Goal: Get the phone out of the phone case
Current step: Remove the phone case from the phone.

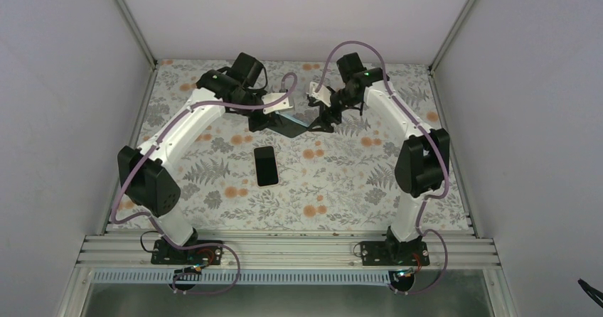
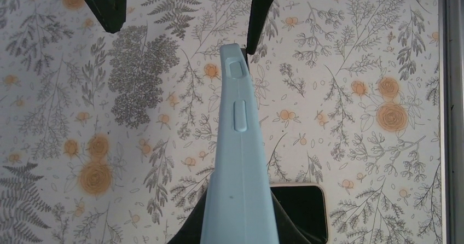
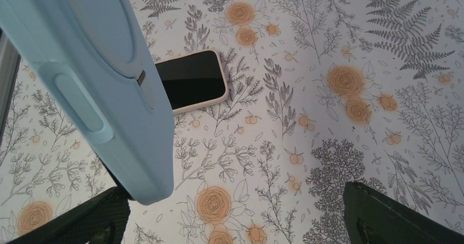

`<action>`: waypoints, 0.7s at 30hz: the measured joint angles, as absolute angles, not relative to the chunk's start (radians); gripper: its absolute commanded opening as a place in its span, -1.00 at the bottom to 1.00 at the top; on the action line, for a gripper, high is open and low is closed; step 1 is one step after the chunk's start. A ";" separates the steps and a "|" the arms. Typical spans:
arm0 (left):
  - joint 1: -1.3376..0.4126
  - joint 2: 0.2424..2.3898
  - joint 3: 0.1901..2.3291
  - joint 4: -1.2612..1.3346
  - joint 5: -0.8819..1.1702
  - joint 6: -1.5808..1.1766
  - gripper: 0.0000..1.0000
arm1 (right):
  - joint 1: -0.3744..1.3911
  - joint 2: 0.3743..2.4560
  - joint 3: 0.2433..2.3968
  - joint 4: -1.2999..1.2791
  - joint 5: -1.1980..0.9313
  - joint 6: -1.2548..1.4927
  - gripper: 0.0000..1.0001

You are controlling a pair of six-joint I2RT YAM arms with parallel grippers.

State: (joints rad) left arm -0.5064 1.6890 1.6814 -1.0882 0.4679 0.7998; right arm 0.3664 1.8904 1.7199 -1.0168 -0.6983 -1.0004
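L gripper (image 1: 283, 123) clamps case (image 2: 238, 162), R gripper (image 3: 234, 192) spread; phone (image 1: 267, 165) on table (image 1: 341, 182).

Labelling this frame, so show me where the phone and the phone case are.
phone (image 1: 267, 165): top external view, centre of its dark screen.
phone case (image 2: 238, 162): left wrist view, light blue side edge below the long button.

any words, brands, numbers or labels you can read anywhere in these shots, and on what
No text can be read in any view.
the light blue phone case: the sides that show are plain, with no brand or mark.
the black phone with a pale rim: the screen is dark and blank.
the floral tablecloth: pattern only.
the white plate on the left wrist: too small to tell if it carries print.
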 measured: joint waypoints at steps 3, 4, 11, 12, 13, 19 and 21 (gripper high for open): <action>-0.506 1.689 1.694 -1.091 0.467 0.800 -0.95 | 0.366 1.892 1.720 -1.000 -0.697 -0.990 0.90; -0.505 1.689 1.698 -1.090 0.467 0.800 -0.95 | 0.366 1.892 1.720 -0.996 -0.696 -0.989 0.90; -0.499 1.689 1.702 -1.090 0.464 0.801 -0.95 | 0.367 1.913 1.730 -0.987 -0.694 -0.979 0.90; -0.499 1.689 1.702 -1.090 0.464 0.801 -0.95 | 0.367 1.915 1.730 -0.989 -0.694 -0.981 0.90; -0.499 1.689 1.701 -1.090 0.464 0.801 -0.95 | 0.367 1.917 1.730 -0.991 -0.694 -0.983 0.90; -0.500 1.689 1.701 -1.091 0.469 0.805 -0.95 | 0.366 1.923 1.740 -1.016 -0.685 -1.002 0.90; -0.500 1.689 1.701 -1.090 0.471 0.805 -0.95 | 0.366 1.934 1.760 -1.033 -0.684 -1.009 0.90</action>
